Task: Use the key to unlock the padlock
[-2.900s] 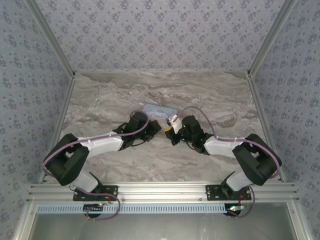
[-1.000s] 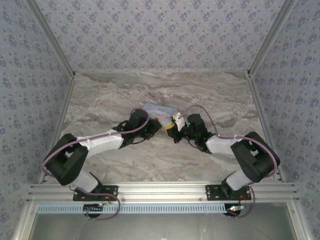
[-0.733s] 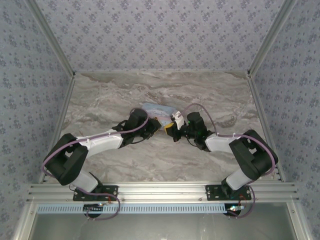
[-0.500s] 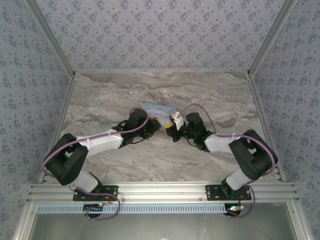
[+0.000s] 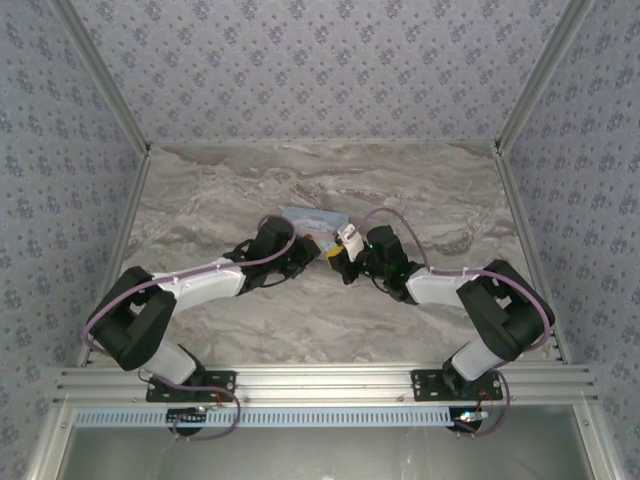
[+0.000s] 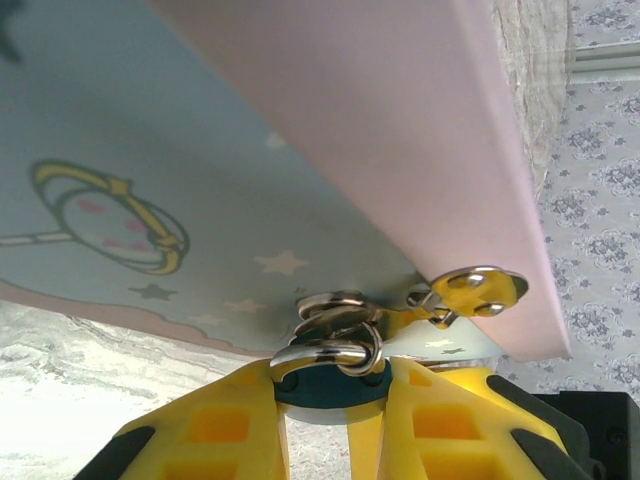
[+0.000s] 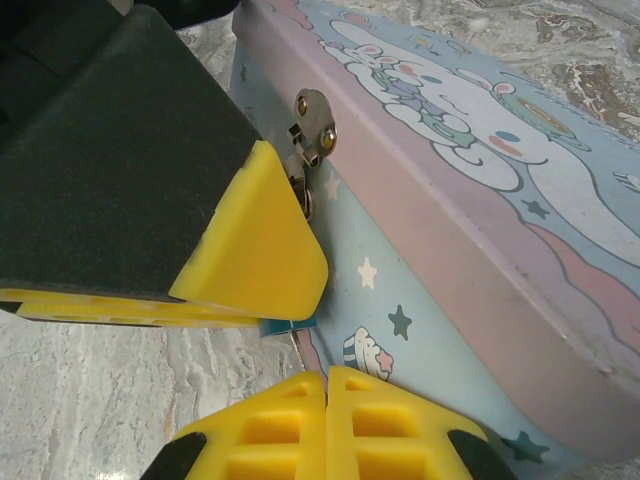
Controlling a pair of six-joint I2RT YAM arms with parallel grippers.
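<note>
The tiny blue padlock (image 6: 325,386) hangs by its metal shackle (image 6: 322,356) from the hasp rings of a pastel-blue cartoon tin (image 6: 200,150). My left gripper (image 6: 330,400) is shut on the padlock body, yellow fingers on either side. In the right wrist view a sliver of the padlock (image 7: 288,325) shows under the left gripper's yellow finger (image 7: 255,240). My right gripper (image 7: 325,385) is shut on the key (image 7: 298,346), whose thin metal shaft points at the padlock's underside. From above, the left gripper (image 5: 306,250) and the right gripper (image 5: 336,256) meet in front of the tin (image 5: 308,217).
The tin lies on the marble table (image 5: 220,190), its gold hasp plate (image 7: 316,112) facing both grippers. Both arms bend inward at mid-table. Patterned walls enclose the table on three sides.
The right gripper has moved only slightly, staying close to the left gripper at the tin's front. The left arm has barely shifted.
</note>
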